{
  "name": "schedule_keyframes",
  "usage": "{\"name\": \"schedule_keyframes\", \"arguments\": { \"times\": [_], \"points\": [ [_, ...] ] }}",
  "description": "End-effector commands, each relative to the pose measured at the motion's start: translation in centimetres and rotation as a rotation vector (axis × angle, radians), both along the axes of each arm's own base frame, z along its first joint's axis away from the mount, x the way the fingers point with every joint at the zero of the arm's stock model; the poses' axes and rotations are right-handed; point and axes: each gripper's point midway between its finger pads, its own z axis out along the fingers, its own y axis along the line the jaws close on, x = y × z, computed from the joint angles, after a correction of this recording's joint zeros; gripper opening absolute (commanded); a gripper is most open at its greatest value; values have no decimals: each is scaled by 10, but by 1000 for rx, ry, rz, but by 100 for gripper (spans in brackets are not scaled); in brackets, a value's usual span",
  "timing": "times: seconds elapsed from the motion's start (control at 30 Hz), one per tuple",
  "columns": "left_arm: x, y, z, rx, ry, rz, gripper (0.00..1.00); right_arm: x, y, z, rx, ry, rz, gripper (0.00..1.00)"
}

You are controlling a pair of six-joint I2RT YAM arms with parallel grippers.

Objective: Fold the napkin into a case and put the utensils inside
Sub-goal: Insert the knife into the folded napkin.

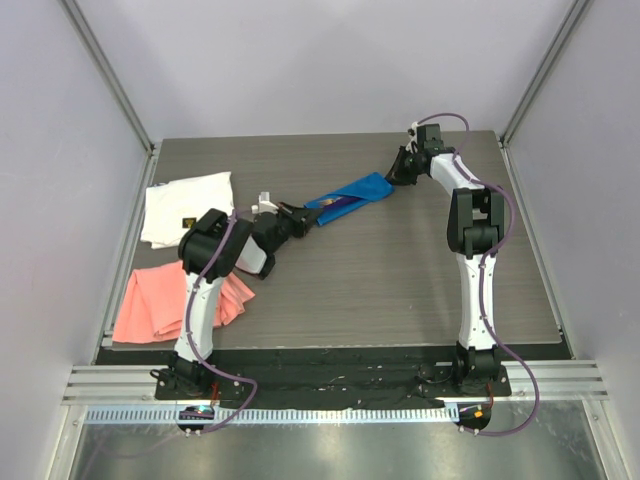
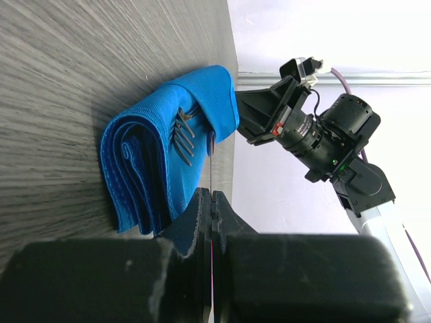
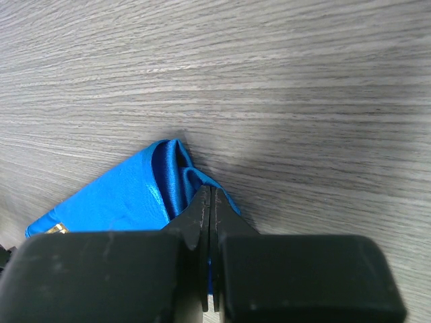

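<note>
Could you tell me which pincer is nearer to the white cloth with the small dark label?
Left. The left pincer lies just right of the white cloth; the right pincer is farther right, beyond the folded bright blue cloth napkin.

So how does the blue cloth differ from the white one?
The blue cloth is folded narrow mid-table, fork tines inside; the white cloth lies wider by the left edge. The white cloth has a dark label, the blue cloth none. Both are soft fabric.

White left arm [image 1: 203, 305], white right arm [image 1: 477, 300], black joints [image 1: 215, 240], purple cables [image 2: 347, 81] (loosely looped)
</note>
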Motion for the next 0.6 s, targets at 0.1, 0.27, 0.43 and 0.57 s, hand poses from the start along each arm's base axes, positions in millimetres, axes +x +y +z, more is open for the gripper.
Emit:
{"name": "schedule_keyframes", "arguments": {
  "times": [0.1,0.27,0.43,0.57],
  "points": [
    [9,-8,8,-12,-34,1,0,-3,14,-4,31,9,24,1],
    [10,-11,2,-26,-18,1,0,-1,14,-2,31,3,24,1],
    [9,-12,-3,-29,-5,-2,0,-1,15,-3,33,4,26,1],
    [8,-12,-1,-25,0,-13,4,-2,14,-3,31,4,26,1]
  ]
}}
